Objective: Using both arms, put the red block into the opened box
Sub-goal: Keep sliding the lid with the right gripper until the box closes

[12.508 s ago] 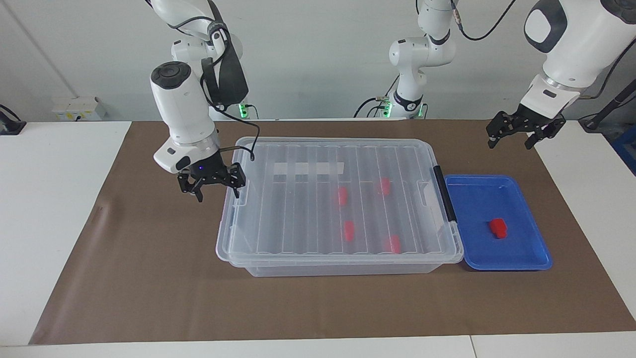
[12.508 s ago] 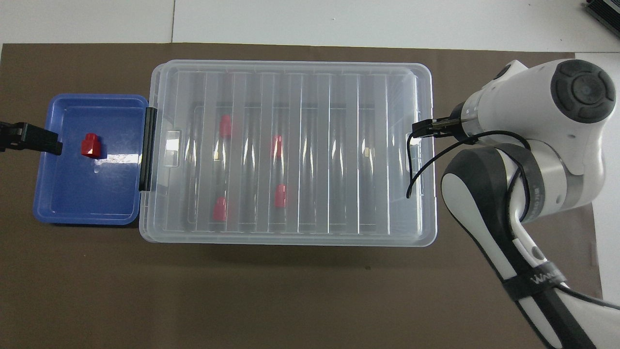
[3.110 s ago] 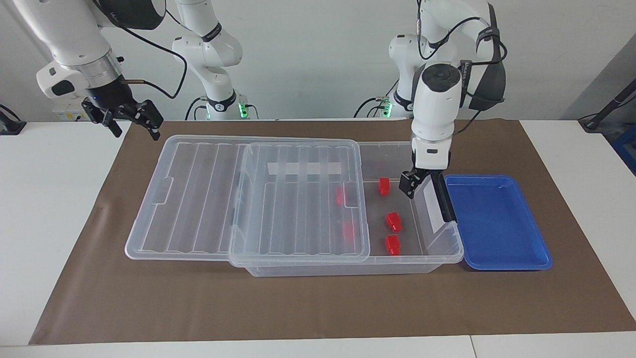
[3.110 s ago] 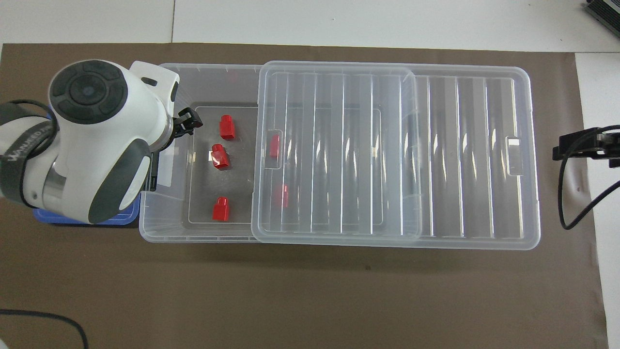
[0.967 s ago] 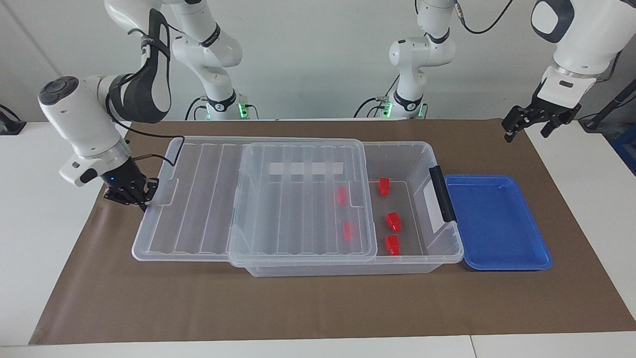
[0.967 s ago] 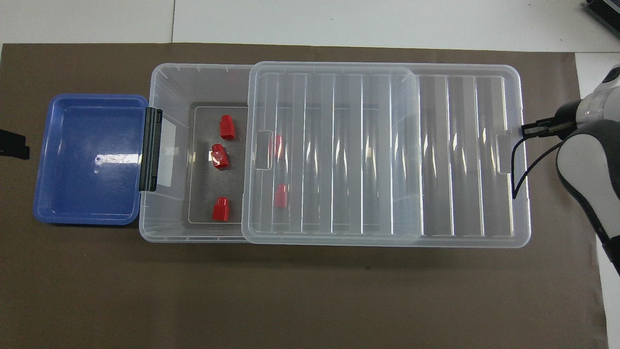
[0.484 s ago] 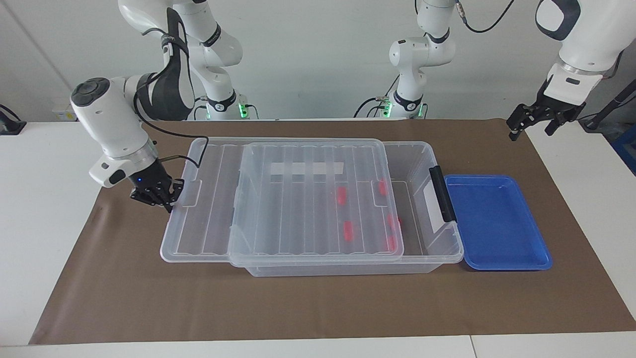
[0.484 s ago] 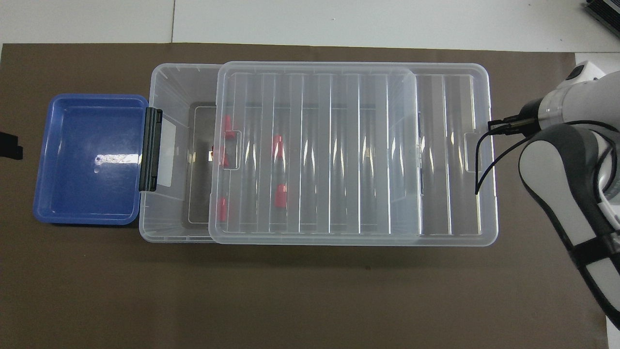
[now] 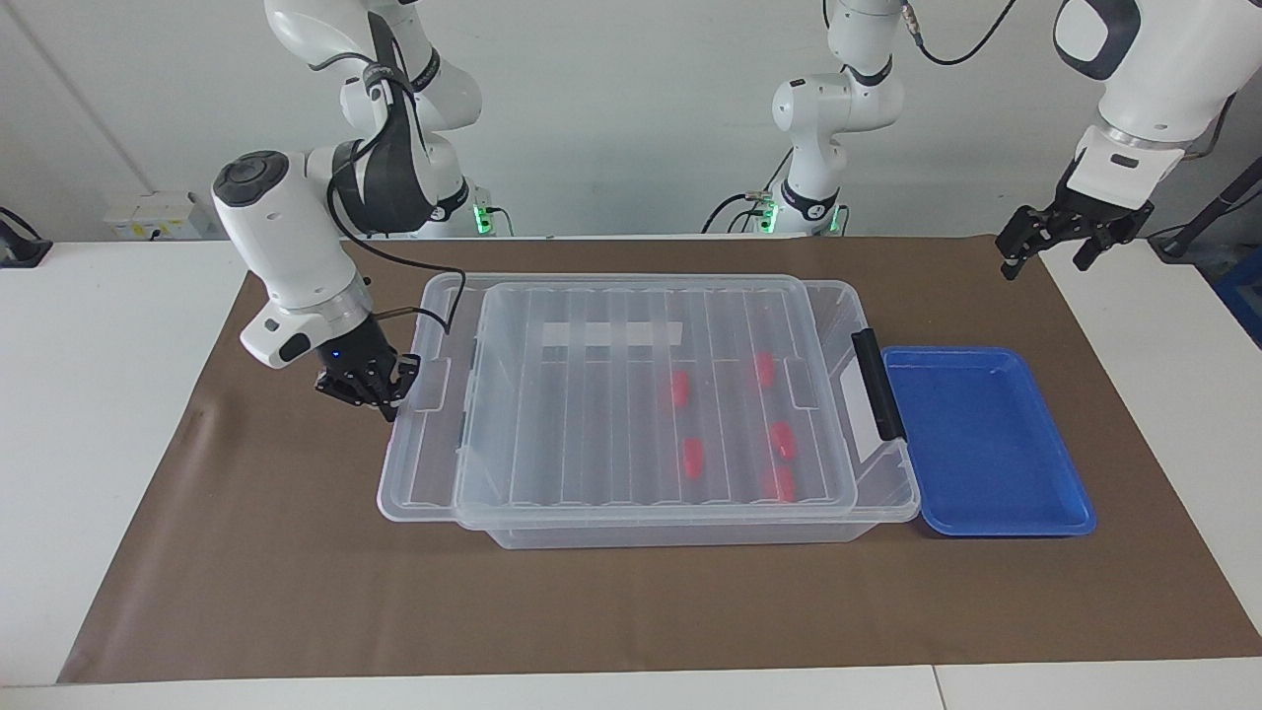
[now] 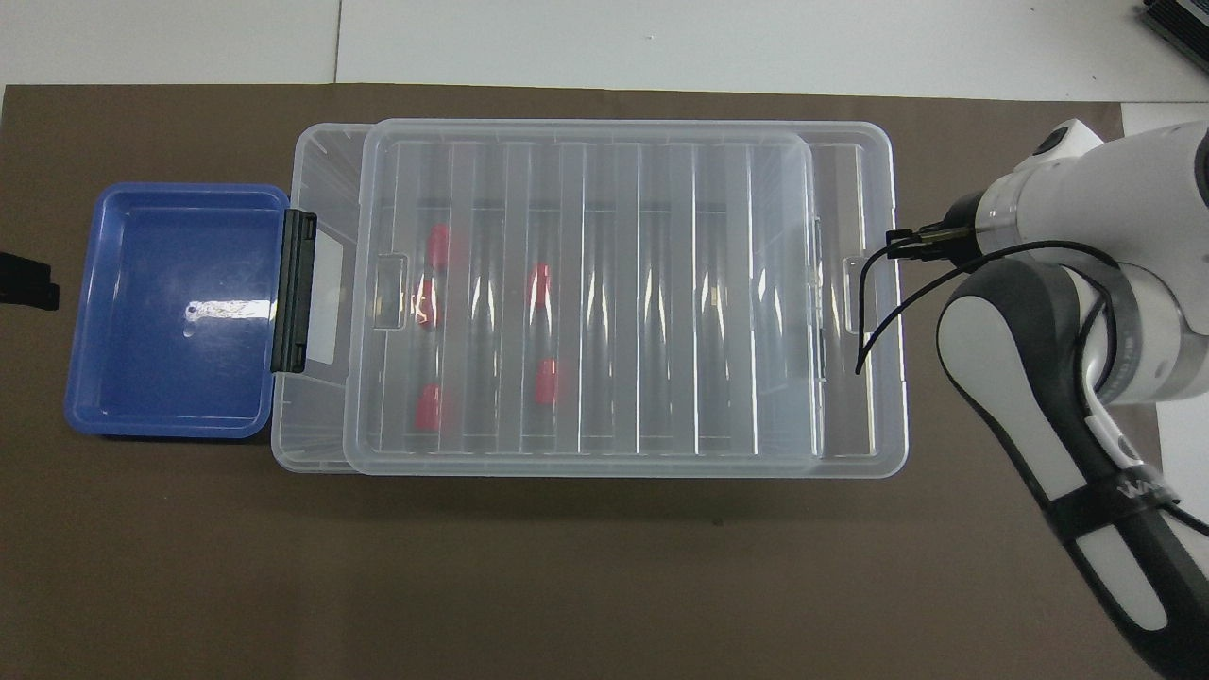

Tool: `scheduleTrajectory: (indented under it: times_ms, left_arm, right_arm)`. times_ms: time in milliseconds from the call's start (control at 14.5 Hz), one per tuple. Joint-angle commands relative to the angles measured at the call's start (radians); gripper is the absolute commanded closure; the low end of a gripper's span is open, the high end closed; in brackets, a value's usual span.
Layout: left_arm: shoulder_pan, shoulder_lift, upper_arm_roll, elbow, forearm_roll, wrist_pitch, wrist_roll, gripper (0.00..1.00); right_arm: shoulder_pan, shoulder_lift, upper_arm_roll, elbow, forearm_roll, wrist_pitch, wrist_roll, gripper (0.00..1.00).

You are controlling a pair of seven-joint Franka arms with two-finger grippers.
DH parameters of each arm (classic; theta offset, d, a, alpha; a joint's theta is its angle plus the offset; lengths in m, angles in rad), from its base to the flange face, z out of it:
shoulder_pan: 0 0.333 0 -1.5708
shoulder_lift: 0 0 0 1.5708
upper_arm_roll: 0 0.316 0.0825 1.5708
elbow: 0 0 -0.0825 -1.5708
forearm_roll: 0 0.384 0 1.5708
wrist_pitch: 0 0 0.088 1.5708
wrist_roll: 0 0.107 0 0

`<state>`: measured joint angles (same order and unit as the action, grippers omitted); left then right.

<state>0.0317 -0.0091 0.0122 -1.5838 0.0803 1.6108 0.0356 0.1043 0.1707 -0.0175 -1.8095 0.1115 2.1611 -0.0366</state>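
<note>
Brown paper covers the worktop. Inside the opened box, under its lid, lie five red blocks, well apart from the pressed-together right end effector at the lid's end; the left end effector hangs spread.

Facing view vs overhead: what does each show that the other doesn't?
Facing only: the whole left hand, open and raised over the edge of the mat, waiting.
Both: the right hand, shut, at the end edge of the lid; the lid sits offset toward the right arm's end, leaving a strip of bin uncovered by the black latch.
Also in both: five red blocks under the lid, and the blue tray beside the bin.
</note>
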Motion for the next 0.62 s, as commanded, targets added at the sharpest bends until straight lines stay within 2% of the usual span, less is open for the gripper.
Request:
scheduleTrajectory:
  times_ms: [0, 553]
  left_arm:
    - [0.001, -0.009, 0.005, 0.002, -0.01, -0.012, 0.009, 0.0]
    - [0.01, -0.025, 0.008, 0.001, -0.008, -0.057, 0.007, 0.0]
  right_arm:
    - [0.027, 0.006, 0.001, -0.004, 0.028, 0.026, 0.044, 1.0]
    - [0.074, 0.006, 0.002, -0.008, 0.039, 0.026, 0.096, 1.0]
